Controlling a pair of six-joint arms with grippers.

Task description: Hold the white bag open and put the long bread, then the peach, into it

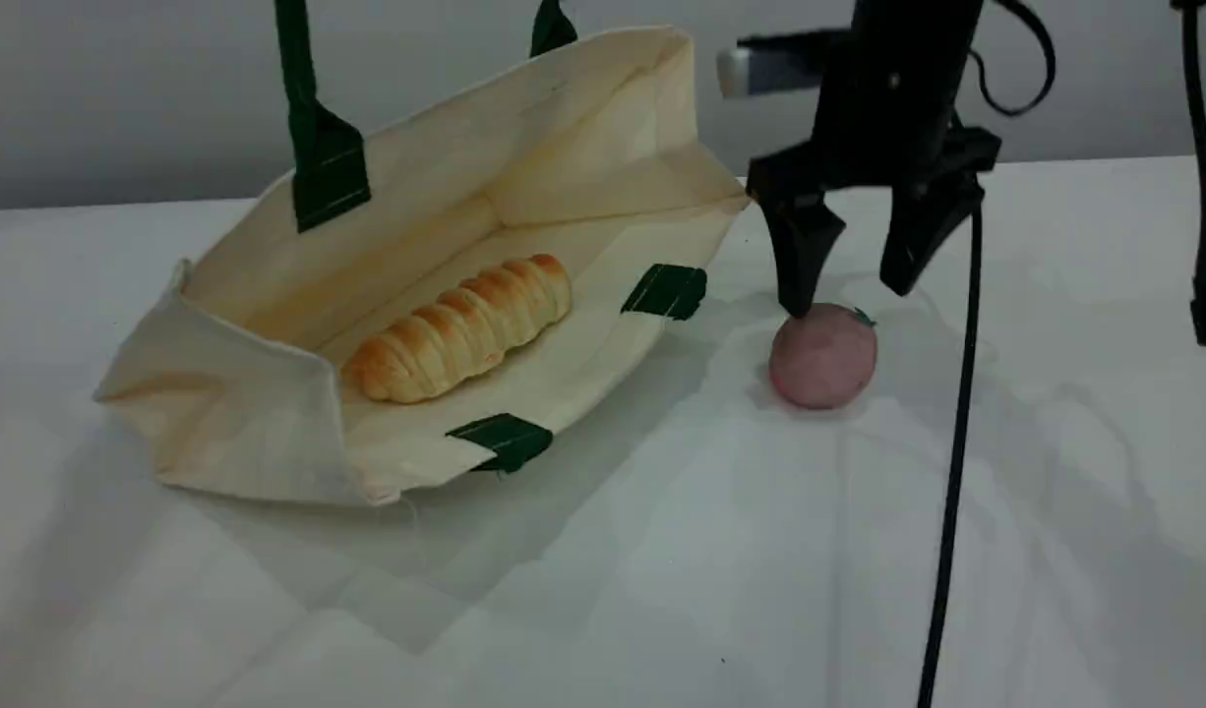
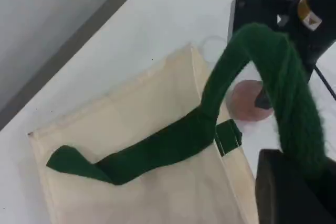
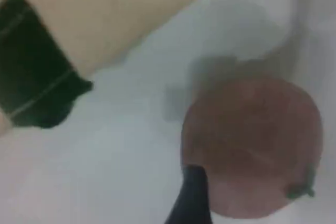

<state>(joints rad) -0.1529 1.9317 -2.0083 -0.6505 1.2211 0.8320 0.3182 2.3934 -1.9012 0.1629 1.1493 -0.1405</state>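
A white cloth-covered table [image 1: 603, 590], creased, runs back to a plain grey wall [image 1: 121, 98]. The white bag [image 1: 269, 433] lies left with its mouth held up, the long bread [image 1: 460, 329] inside. The left gripper [image 2: 294, 192] is clamped on a green handle [image 2: 283, 77]. The right gripper [image 1: 854, 275] (jaws apart) hangs over the peach [image 1: 822, 359], right of the bag.

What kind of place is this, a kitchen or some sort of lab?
Probably a robot test bench rather than a kitchen: a table draped in plain white cloth against a bare grey wall, loose black cables hanging over it, and only a white bag, long bread and peach.
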